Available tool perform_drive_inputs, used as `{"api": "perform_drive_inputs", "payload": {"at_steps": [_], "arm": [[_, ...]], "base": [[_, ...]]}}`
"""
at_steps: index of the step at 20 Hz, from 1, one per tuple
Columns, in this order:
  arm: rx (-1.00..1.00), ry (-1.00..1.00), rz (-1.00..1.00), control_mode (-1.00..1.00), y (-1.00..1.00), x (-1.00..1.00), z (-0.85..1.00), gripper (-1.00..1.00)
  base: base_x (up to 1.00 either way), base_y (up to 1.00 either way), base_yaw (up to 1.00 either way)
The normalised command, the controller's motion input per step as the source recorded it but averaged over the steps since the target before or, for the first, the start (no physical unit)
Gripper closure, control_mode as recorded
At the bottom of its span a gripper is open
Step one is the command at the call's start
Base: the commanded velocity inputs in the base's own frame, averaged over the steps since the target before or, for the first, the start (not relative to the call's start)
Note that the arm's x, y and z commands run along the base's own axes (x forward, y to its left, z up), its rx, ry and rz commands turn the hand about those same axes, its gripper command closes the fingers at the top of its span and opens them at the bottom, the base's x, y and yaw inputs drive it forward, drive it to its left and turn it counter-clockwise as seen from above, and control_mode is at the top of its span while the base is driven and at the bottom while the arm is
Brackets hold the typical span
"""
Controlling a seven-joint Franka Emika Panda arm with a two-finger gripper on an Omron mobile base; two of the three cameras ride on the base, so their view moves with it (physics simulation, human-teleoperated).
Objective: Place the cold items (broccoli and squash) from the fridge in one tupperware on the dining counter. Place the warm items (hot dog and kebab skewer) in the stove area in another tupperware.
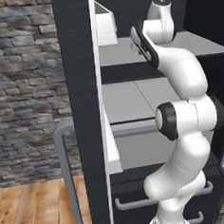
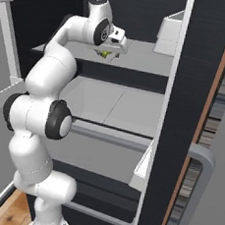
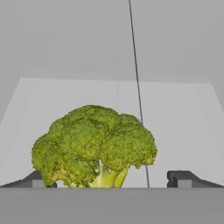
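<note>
Broccoli [image 3: 94,146] sits between the wide-open end effector's [image 3: 109,179] tips on the fridge [image 1: 81,87] shelf [image 3: 183,113] — best to advance slightly, centre the floret, then close gently.

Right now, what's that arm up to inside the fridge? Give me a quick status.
End effector open, nothing held. Broccoli sits on the fridge shelf between the fingertips. Nothing seen blocking it.
</note>
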Motion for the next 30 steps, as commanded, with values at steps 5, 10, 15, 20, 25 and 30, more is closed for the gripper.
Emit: {"api": "perform_drive_inputs", "payload": {"at_steps": [5,10,15,20,25,30], "arm": [[-0.14,0.01,0.0,-1.0,0.0,0.08,-0.33,-1.0],[-0.11,0.0,0.0,-1.0,0.0,0.0,-0.22,1.0],[0.0,0.06,-0.02,-1.0,-0.03,0.0,-0.15,1.0],[0.04,-0.08,-0.02,-1.0,-0.26,-0.44,-0.08,1.0],[0.07,-0.15,0.0,-1.0,-0.27,-0.96,0.0,1.0],[0.06,-0.29,0.0,-1.0,-0.18,-1.0,0.0,1.0]], "base": [[0.0,0.0,0.0],[0.0,0.0,0.0],[0.0,0.0,0.0],[0.0,0.0,0.0],[0.0,0.0,0.0],[0.0,0.0,0.0]]}}
